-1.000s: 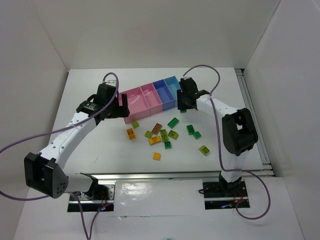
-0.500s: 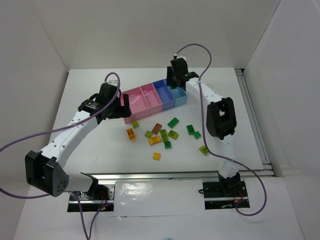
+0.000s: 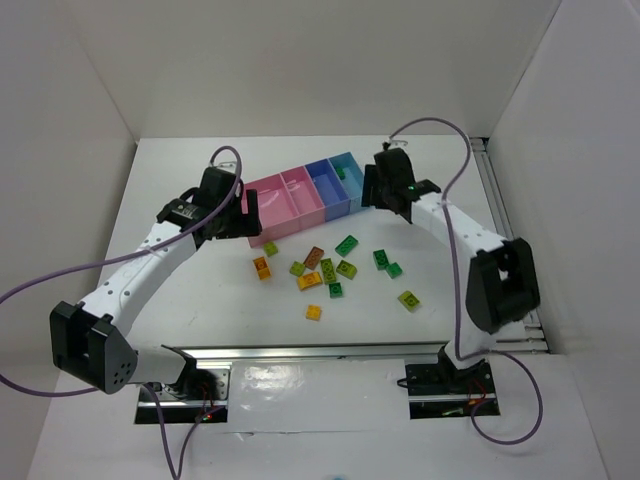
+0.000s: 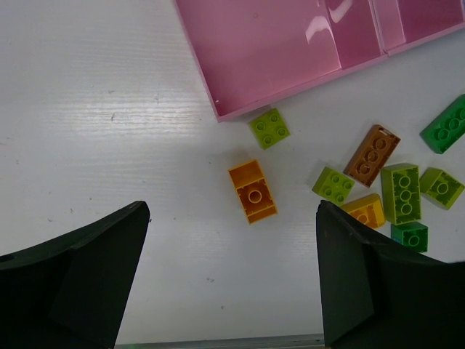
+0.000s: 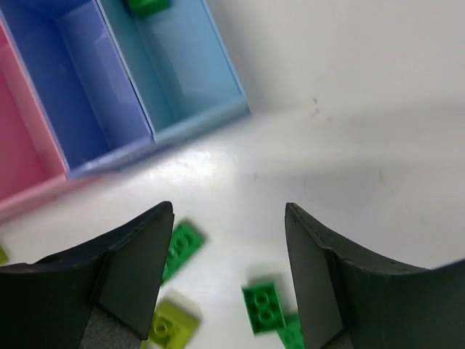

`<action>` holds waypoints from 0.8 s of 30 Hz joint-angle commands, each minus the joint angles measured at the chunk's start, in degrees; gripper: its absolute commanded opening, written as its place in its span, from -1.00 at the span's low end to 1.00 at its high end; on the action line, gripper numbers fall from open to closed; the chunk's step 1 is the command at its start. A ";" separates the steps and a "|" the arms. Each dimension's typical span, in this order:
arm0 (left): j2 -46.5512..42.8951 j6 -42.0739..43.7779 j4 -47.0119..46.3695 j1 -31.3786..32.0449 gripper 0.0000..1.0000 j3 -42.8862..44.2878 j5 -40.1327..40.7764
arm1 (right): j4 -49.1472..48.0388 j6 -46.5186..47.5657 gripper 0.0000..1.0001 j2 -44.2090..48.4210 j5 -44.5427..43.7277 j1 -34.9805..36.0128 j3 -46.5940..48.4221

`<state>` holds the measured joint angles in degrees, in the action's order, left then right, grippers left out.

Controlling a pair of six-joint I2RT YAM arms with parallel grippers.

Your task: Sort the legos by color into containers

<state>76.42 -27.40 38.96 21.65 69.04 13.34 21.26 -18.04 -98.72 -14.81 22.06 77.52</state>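
Note:
The containers are a joined row: two pink bins (image 3: 272, 212), a darker blue bin (image 3: 325, 186) and a light blue bin (image 3: 350, 180). One dark green lego (image 5: 147, 6) lies in the light blue bin (image 5: 182, 73). The other legos are scattered in front of the row, among them a brown one (image 3: 314, 256), an orange one (image 4: 253, 191) and a lime one (image 4: 269, 128). My left gripper (image 4: 232, 283) hangs open over bare table near the pink bin's (image 4: 276, 51) corner. My right gripper (image 5: 229, 276) is open and empty, just off the light blue bin's front right corner, near green legos (image 5: 263, 305).
More loose bricks lie toward the right arm: a dark green pair (image 3: 386, 263) and a lime one (image 3: 408, 299). A lone orange brick (image 3: 314, 312) sits nearest the front rail. White walls enclose the table on three sides.
My right gripper went from shut to open, swung back over the blue bins, then came forward again. A dark green lego now lies in the light blue bin. The left arm stayed put.

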 commanded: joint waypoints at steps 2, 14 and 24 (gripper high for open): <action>0.21 -0.29 0.24 0.76 0.89 3.21 0.72 | 0.97 -5.32 0.36 10.55 1.88 -0.27 -13.92; 2.94 -0.82 -1.34 2.34 0.87 2.68 -1.57 | 0.55 -0.60 0.43 10.22 7.77 0.79 -23.38; 2.94 -0.82 -1.34 2.34 0.87 2.07 -0.34 | -1.83 1.70 0.17 2.83 6.55 0.79 -21.53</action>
<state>79.46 -27.42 38.52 23.79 69.97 12.60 21.67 -17.56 -94.50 -7.29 22.50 53.10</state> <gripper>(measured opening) 0.935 0.609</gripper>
